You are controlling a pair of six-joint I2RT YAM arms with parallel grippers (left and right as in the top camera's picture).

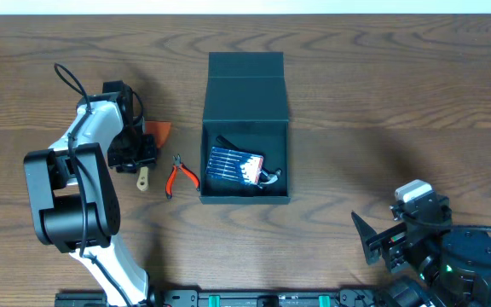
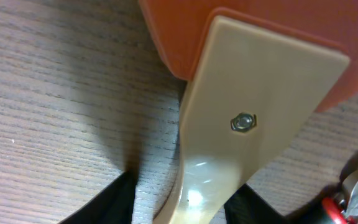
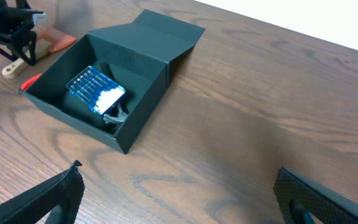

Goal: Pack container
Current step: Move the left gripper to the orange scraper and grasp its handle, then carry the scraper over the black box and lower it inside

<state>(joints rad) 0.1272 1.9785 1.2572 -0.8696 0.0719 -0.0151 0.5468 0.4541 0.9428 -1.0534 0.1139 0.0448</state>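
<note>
The black container (image 1: pixel 214 128) stands open at the table's middle, its flap lid (image 1: pixel 245 77) folded back; it also shows in the right wrist view (image 3: pixel 143 118). Inside lie a blue packet (image 1: pixel 233 164) and a small dark tool. My left gripper (image 1: pixel 135 155) is down over a scraper with a cream handle (image 2: pixel 241 93) and an orange blade (image 2: pixel 185 25). Its fingers (image 2: pixel 179 208) straddle the handle, with a gap on the left side. My right gripper (image 3: pixel 185 199) is open and empty over bare wood, right of the container.
Red-handled pliers (image 1: pixel 180 175) lie between the scraper and the container's left wall; their tip shows in the left wrist view (image 2: pixel 353 199). The right arm's base (image 1: pixel 459 256) sits at the front right.
</note>
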